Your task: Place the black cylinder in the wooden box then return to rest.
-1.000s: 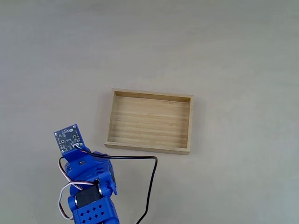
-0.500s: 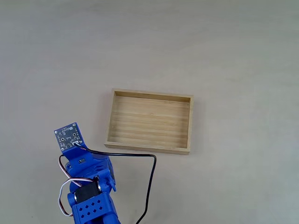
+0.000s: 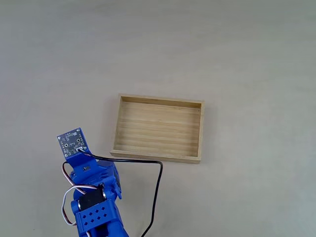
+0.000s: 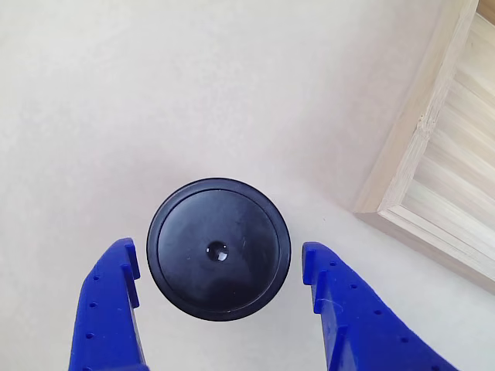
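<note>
Low in the other view, the black cylinder (image 4: 219, 249) stands upright on the table, between the wide-spread blue gripper (image 4: 219, 290) fingers, neither touching; the wooden box (image 4: 421, 151) lies upper right.

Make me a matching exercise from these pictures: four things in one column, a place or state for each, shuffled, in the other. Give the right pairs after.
Things:
1. black cylinder
2. wooden box
3. claw
4. black cable

Places or states:
A. empty, its striped floor bare
B. open, one blue finger on each side of the cylinder
C. standing on the table outside the box, dimpled top up
D. running along the box's near wall, then bending down toward the picture's lower edge

Pairs: 1-C, 2-A, 3-B, 4-D
</note>
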Robot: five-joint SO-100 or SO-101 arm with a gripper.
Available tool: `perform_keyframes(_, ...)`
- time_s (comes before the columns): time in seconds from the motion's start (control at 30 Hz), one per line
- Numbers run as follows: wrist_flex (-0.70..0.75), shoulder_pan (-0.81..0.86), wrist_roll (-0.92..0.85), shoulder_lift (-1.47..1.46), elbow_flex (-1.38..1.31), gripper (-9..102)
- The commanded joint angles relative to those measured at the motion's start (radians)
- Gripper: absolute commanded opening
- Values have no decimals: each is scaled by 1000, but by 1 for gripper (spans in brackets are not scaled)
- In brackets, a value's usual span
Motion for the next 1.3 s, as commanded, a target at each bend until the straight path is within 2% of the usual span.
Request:
perform_keyframes(0.0,-37,-8,-3,-5,-118,30)
perform_keyframes(0.7,-52,-28,-3,29,-138,29)
perform_keyframes(1.27,-52,-32,-12,32,-138,21)
